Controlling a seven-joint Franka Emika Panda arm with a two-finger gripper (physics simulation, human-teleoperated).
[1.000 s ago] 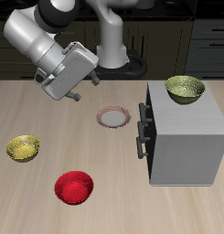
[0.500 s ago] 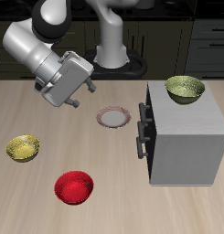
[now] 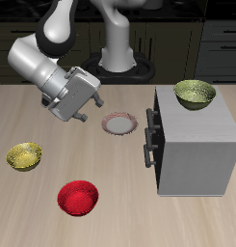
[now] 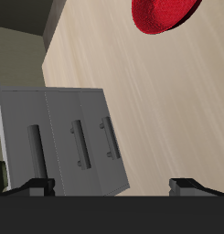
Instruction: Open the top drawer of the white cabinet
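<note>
The white cabinet [image 3: 198, 145] stands on the table, its front with dark bar handles facing the table's middle. The top drawer [image 3: 154, 109] is shut, flush with the lower drawers. In the wrist view the cabinet [image 4: 63, 137] shows three handles, and the top drawer [image 4: 31, 151] is the one farthest from the tabletop. My gripper [image 3: 90, 109] hangs above the table, well away from the cabinet's front and tilted toward it. It is open and empty; its fingertips [image 4: 36, 186] stand wide apart in the wrist view.
An olive bowl [image 3: 195, 93] sits on the cabinet's top. A pink plate [image 3: 119, 123] lies between gripper and cabinet. A yellow bowl [image 3: 24, 155] and a red bowl [image 3: 78, 198] are nearer the front edge; the red bowl [image 4: 164, 14] also shows in the wrist view.
My gripper has come down toward the table and turned its fingers more toward the cabinet. The cabinet, drawers and bowls have not moved.
</note>
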